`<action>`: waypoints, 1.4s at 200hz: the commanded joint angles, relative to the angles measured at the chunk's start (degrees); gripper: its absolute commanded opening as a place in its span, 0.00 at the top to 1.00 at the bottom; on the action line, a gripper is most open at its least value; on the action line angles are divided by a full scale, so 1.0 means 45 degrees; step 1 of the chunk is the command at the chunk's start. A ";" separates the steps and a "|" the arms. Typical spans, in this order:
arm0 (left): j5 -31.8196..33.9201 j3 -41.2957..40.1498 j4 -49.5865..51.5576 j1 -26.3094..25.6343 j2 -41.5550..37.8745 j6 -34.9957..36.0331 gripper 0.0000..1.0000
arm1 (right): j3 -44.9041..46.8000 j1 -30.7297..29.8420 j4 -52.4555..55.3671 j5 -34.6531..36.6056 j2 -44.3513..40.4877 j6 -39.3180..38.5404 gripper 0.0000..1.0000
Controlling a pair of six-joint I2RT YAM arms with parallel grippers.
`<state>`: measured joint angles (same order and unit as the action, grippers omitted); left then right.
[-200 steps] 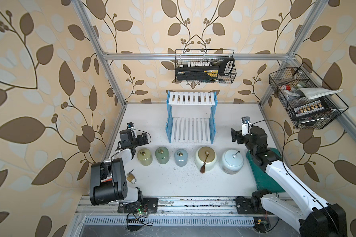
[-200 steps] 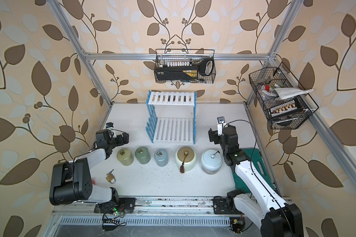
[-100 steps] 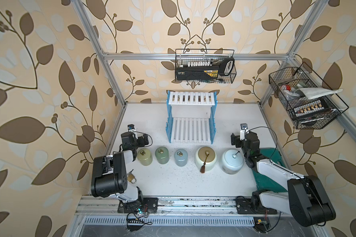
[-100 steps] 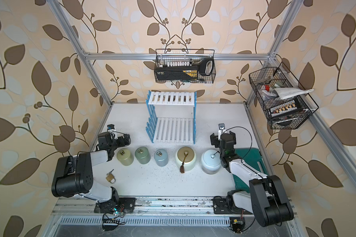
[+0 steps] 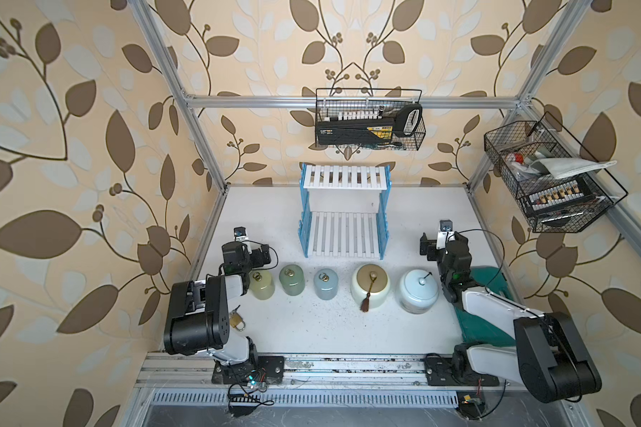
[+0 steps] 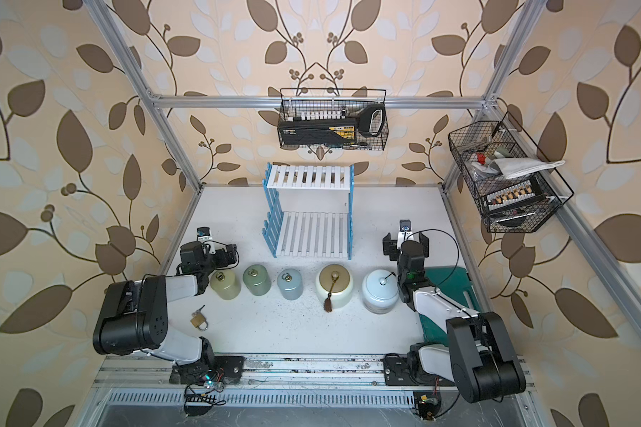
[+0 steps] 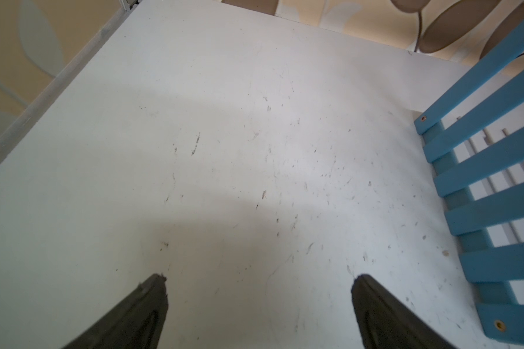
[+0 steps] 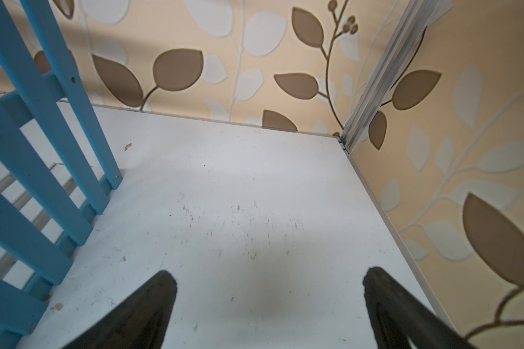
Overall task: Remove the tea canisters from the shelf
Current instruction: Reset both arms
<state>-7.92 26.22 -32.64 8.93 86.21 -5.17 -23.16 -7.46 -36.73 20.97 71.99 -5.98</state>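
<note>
The shelf (image 5: 345, 222), with blue picket sides and white slats, stands at the back middle of the table with both tiers bare. Five tea canisters stand in a row on the table in front of it: yellow-green (image 5: 261, 286), sage green (image 5: 291, 280), grey-blue (image 5: 325, 283), cream with gold lid and tassel (image 5: 370, 290), pale blue (image 5: 418, 290). My left gripper (image 5: 248, 255) (image 7: 259, 281) hangs open just behind the yellow-green one, holding nothing. Behind and to the right of the pale-blue canister my right gripper (image 5: 443, 246) (image 8: 270, 278) is open over bare table.
A brass padlock (image 5: 237, 321) lies by the left arm. A green board (image 5: 485, 307) lies under the right arm. Black wire baskets hang on the back wall (image 5: 369, 122) and the right wall (image 5: 548, 177). Blue shelf pickets (image 7: 496, 181) (image 8: 28, 181) stand close beside each gripper.
The right arm has folded back toward its base and its gripper has come down a little. The canisters and the shelf have not moved.
</note>
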 commanded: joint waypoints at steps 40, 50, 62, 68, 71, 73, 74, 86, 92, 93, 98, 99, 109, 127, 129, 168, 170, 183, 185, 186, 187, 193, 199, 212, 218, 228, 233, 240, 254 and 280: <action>0.0059 0.0014 -0.0424 -0.0033 -0.0304 0.0172 0.01 | 0.0612 0.0034 0.0321 -0.0375 -0.0720 0.0720 0.01; 0.0047 0.0004 -0.0441 -0.0031 -0.0292 0.0172 0.01 | 0.0781 0.0034 0.0211 -0.0399 -0.0743 0.0760 0.01; 0.0042 -0.0003 -0.0441 -0.0031 -0.0297 0.0177 0.01 | 0.0905 0.0037 -0.0009 -0.0383 -0.0659 0.0782 0.01; 0.0048 -0.0005 -0.0441 -0.0031 -0.0292 0.0167 0.01 | 0.0927 0.0037 -0.0126 -0.0406 -0.0599 0.0782 0.01; 0.0072 0.0004 -0.0451 -0.0031 -0.0292 0.0172 0.01 | 0.0927 0.0038 -0.0154 -0.0413 -0.0578 0.0764 0.01; 0.0074 0.0016 -0.0434 -0.0031 -0.0292 0.0177 0.01 | 0.0927 0.0033 -0.0176 -0.0420 -0.0575 0.0763 0.01; 0.0077 0.0025 -0.0428 -0.0031 -0.0292 0.0175 0.01 | 0.0927 0.0035 -0.0187 -0.0431 -0.0571 0.0762 0.01; 0.0119 0.0010 -0.0491 -0.0046 -0.0223 0.0177 0.01 | 0.0927 0.0026 -0.0167 -0.0546 -0.0611 0.0772 0.01; 0.0160 -0.0003 -0.0524 -0.0071 -0.0247 0.0210 0.01 | 0.0946 0.0028 -0.0179 -0.0594 -0.0643 0.0781 0.01; 0.0170 -0.0014 -0.0531 -0.0070 -0.0240 0.0210 0.01 | 0.0946 0.0033 -0.0178 -0.0596 -0.0663 0.0781 0.01; 0.0222 -0.0025 -0.0524 -0.0106 -0.0250 0.0205 0.01 | 0.0980 0.0036 -0.0164 -0.0618 -0.0682 0.0782 0.01; 0.0240 -0.0025 -0.0531 -0.0108 -0.0251 0.0208 0.01 | 0.0993 0.0037 -0.0161 -0.0637 -0.0693 0.0782 0.01; 0.0334 -0.0072 -0.0657 -0.0127 -0.0243 0.0183 0.01 | 0.1062 0.0035 -0.0207 -0.0663 -0.0763 0.0796 0.01; 0.0278 -0.0347 -0.1142 -0.0148 -0.0223 0.0245 0.01 | 0.1322 0.0025 -0.0558 -0.0662 -0.0802 0.0819 0.01; 0.0267 -0.0369 -0.1212 -0.0173 -0.0216 0.0259 0.01 | 0.1358 0.0020 -0.0615 -0.0658 -0.0802 0.0815 0.01; 0.0278 -0.0497 -0.1400 -0.0234 -0.0176 0.0326 0.01 | 0.1700 0.0003 -0.1159 -0.0867 -0.0783 0.0879 0.01; 0.0277 -0.0490 -0.1399 -0.0238 -0.0175 0.0328 0.01 | 0.1716 0.0000 -0.1180 -0.0870 -0.0782 0.0879 0.01; 0.0297 -0.0467 -0.1332 -0.0231 -0.0193 0.0328 0.01 | 0.1776 0.0002 -0.1231 -0.0832 -0.0782 0.0879 0.01; 0.0301 -0.0478 -0.1348 -0.0228 -0.0194 0.0328 0.01 | 0.1769 0.0014 -0.1217 -0.0832 -0.0782 0.0894 0.01; 0.0298 -0.0486 -0.1363 -0.0227 -0.0194 0.0328 0.01 | 0.1768 0.0016 -0.1215 -0.0842 -0.0782 0.0896 0.01; 0.0297 -0.0490 -0.1371 -0.0227 -0.0194 0.0328 0.01 | 0.1787 0.0017 -0.1224 -0.0837 -0.0782 0.0898 0.01; 0.0296 -0.0486 -0.1351 -0.0229 -0.0194 0.0328 0.01 | 0.1810 0.0000 -0.1220 -0.0841 -0.0782 0.0916 0.01; 0.0296 -0.0504 -0.1369 -0.0232 -0.0194 0.0328 0.01 | 0.1844 0.0018 -0.1234 -0.0851 -0.0782 0.0918 0.01; 0.0300 -0.0490 -0.1378 -0.0241 -0.0213 0.0309 0.01 | 0.1949 -0.0021 -0.1296 -0.0890 -0.0787 0.0938 0.01; 0.0297 -0.0493 -0.1379 -0.0244 -0.0215 0.0309 0.01 | 0.1980 -0.0041 -0.1370 -0.0893 -0.0772 0.0952 0.01; 0.0298 -0.0494 -0.1379 -0.0231 -0.0194 0.0309 0.01 | 0.2073 -0.0060 -0.1500 -0.0915 -0.0696 0.0957 0.01; 0.0303 -0.0482 -0.1379 -0.0232 -0.0201 0.0309 0.01 | 0.2104 -0.0076 -0.1606 -0.0911 -0.0641 0.0957 0.01; 0.0309 -0.0493 -0.1369 -0.0228 -0.0194 0.0309 0.01 | 0.2140 -0.0081 -0.1803 -0.0903 -0.0561 0.0892 0.01; 0.0299 -0.0493 -0.1376 -0.0241 -0.0194 0.0304 0.01 | 0.2139 -0.0130 -0.2001 -0.0943 -0.0422 0.0792 0.01; 0.0296 -0.0494 -0.1364 -0.0234 -0.0195 0.0299 0.01 | 0.2117 -0.0161 -0.3084 -0.0953 0.0320 0.0707 0.01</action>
<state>-7.44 24.08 -36.56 8.49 86.21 -4.54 -14.44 -7.79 -45.41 17.47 70.65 -2.61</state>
